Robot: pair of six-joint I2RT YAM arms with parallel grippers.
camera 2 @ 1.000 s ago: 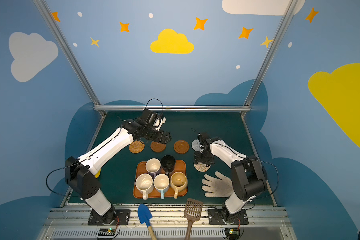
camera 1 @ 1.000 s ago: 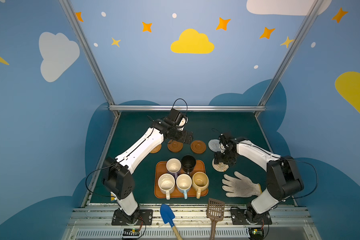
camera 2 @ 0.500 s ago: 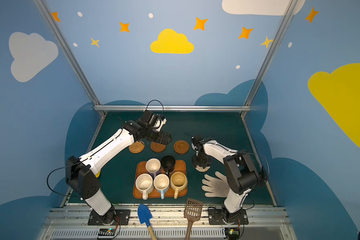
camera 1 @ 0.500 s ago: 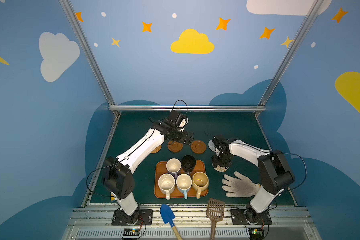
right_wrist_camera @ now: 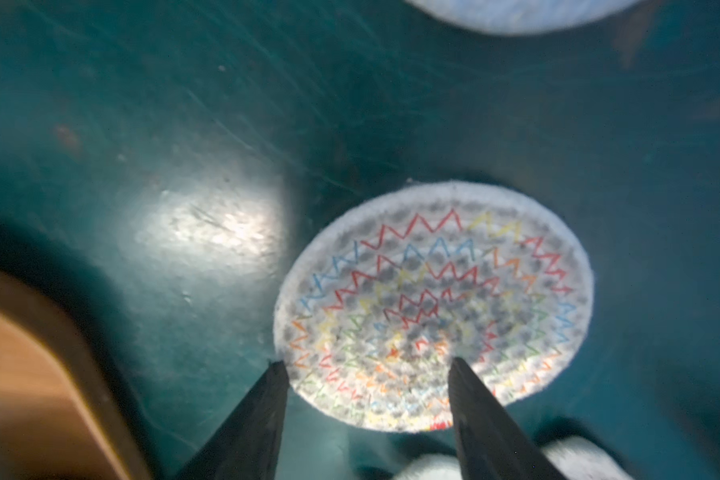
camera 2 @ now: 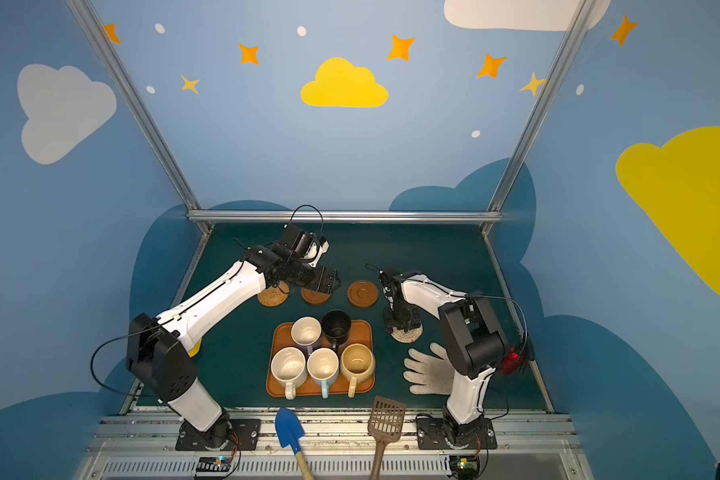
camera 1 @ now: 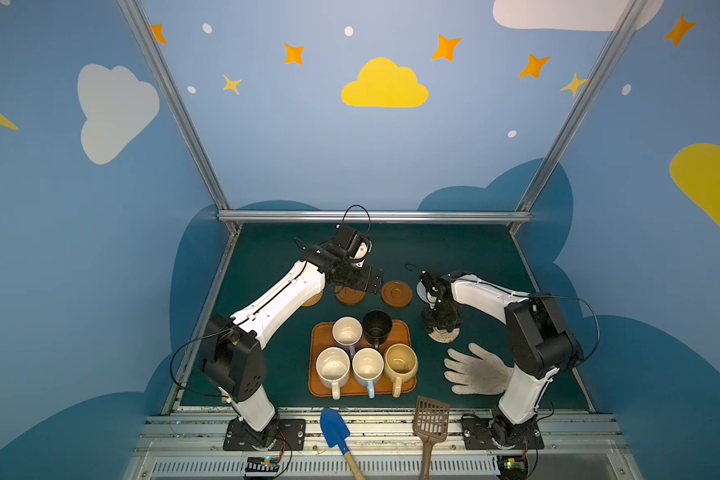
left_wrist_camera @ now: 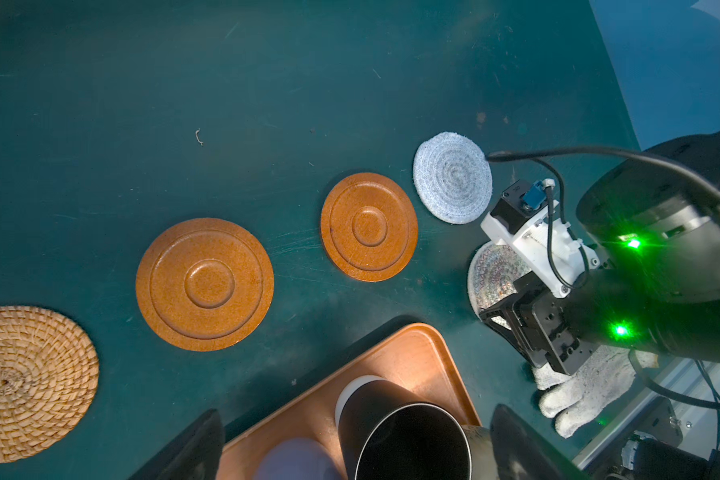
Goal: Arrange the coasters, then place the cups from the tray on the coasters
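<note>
**Right jaws:** parted, with nothing clamped between them. The fingers (right_wrist_camera: pixel 258 415) pointed down at the beige coaster (right_wrist_camera: pixel 433 299), one tip at its rim and the other over its stitched middle. The wrist view was blurred, so contact could not be confirmed. This coaster lay flat on the surface (camera 1: pixel 287 361), just right of the tray (camera 1: pixel 319 334) and just behind the glove (camera 1: pixel 479 372).

**Left jaws:** spread wide and holding nothing. In both top views they hung above a wooden coaster (camera 1: pixel 349 299). In the wrist view their fingers (left_wrist_camera: pixel 196 449) framed the black cup (left_wrist_camera: pixel 404 436) below.

**Coaster row,** behind the tray, left to right:
- rattan coaster (camera 2: pixel 273 294)
- the wooden coaster
- second wooden coaster (left_wrist_camera: pixel 368 227)
- grey coaster (left_wrist_camera: pixel 452 177)

None of these touched another. The beige coaster lay out of the row, nearer the front.

**Cups:** all five stood upright in the tray. The lilac cup (camera 1: pixel 347 332) and the black cup were at the back. The speckled cup (camera 1: pixel 332 365), blue cup (camera 1: pixel 367 365) and tan cup (camera 1: pixel 400 361) were in front, handles toward the front rail.
</note>
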